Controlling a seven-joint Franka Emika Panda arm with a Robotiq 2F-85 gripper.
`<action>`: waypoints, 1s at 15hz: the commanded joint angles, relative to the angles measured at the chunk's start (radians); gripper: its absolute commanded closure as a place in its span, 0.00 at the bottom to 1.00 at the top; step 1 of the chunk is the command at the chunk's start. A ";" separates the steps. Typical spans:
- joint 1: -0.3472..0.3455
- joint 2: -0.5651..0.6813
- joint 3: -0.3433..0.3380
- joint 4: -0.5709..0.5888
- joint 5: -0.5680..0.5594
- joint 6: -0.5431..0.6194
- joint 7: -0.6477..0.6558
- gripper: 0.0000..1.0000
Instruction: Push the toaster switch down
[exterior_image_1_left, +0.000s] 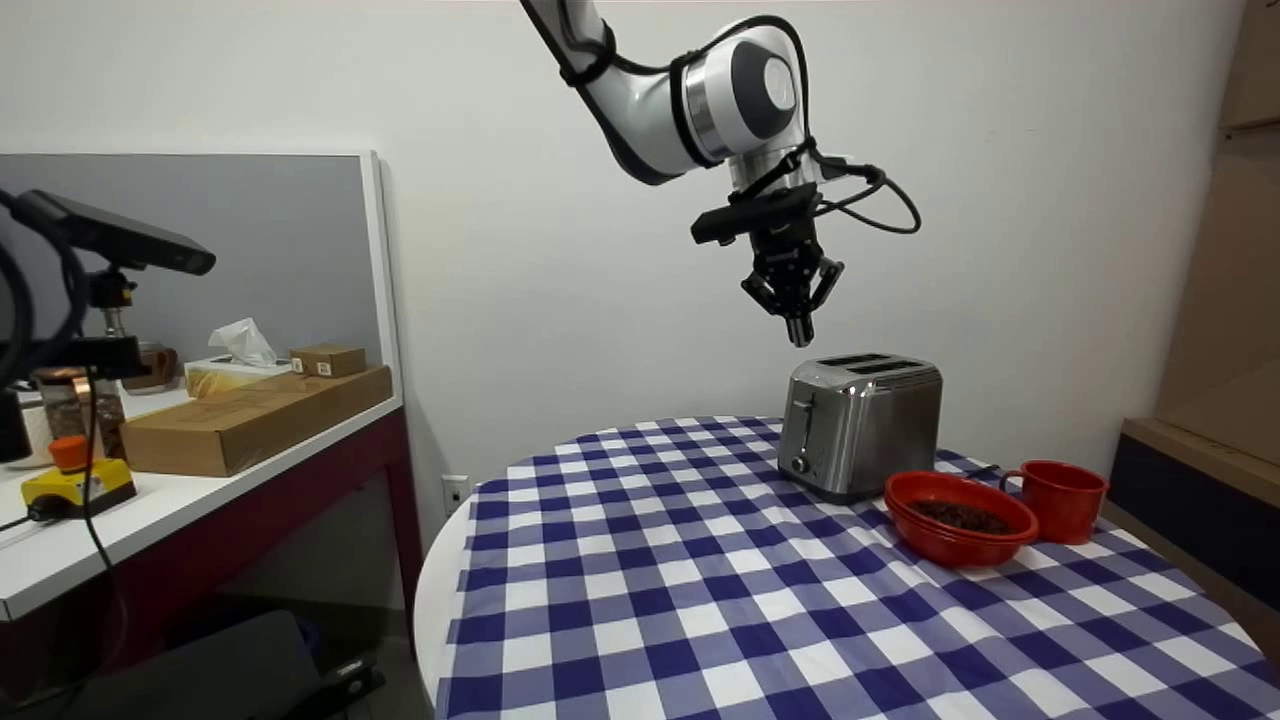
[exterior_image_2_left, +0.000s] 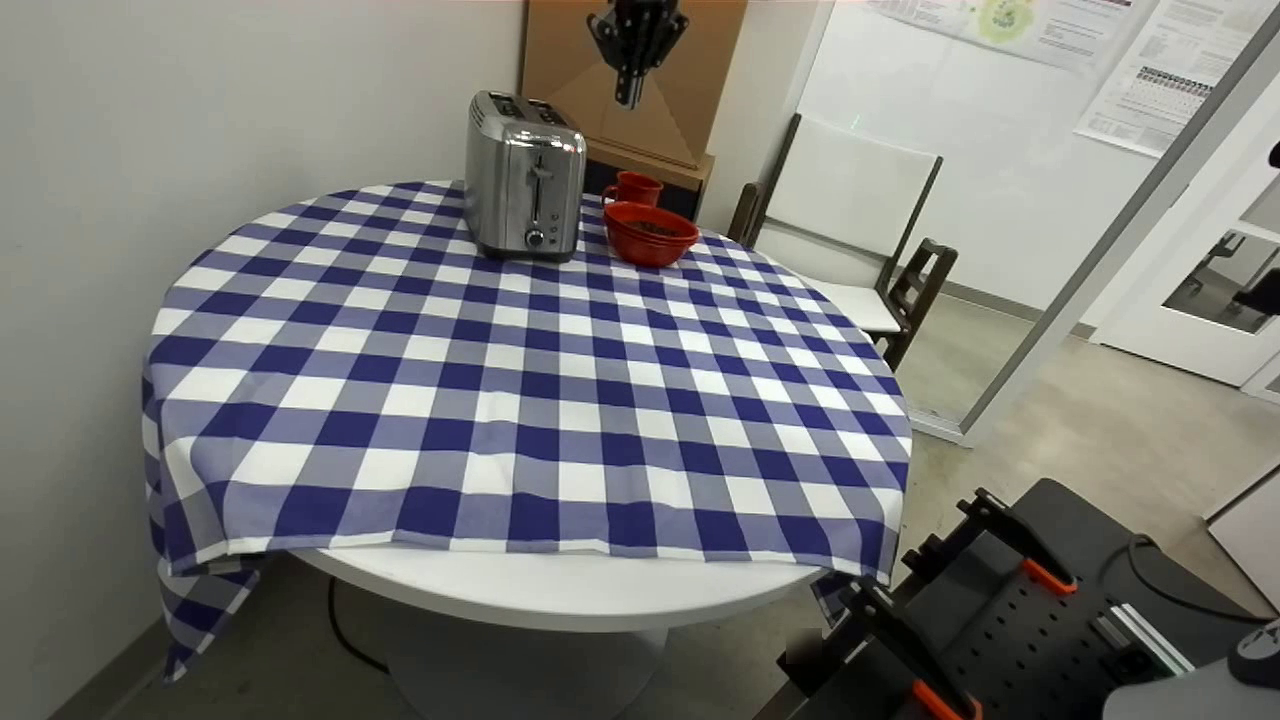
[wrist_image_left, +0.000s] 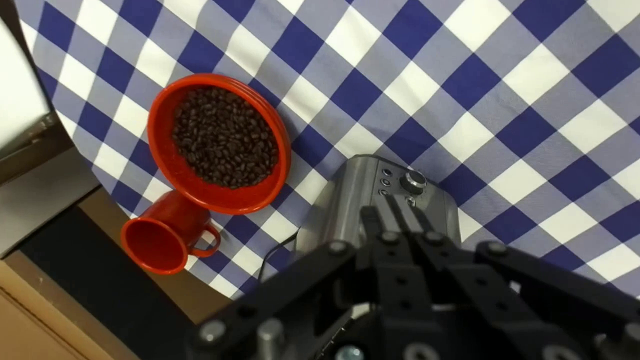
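Gripper (exterior_image_1_left: 800, 334) clenched on nothing, higher than toaster (exterior_image_1_left: 866, 428) and apart. Risk: misaligned descent could slip past the toaster's end lever (exterior_image_2_left: 541, 172), shoving toaster sideways.

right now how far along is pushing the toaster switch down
Looks done: the gripper is shut and raised near the toaster. In hand: probably the approach; it stands clear of the toaster in both exterior views. Left: the press itself, since the switch sits near the top of its slot.
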 joint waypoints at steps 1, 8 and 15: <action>0.022 0.117 -0.018 0.117 0.035 0.030 0.060 1.00; 0.044 0.269 -0.032 0.279 0.054 0.072 0.079 1.00; 0.071 0.384 -0.042 0.409 0.057 0.062 0.079 1.00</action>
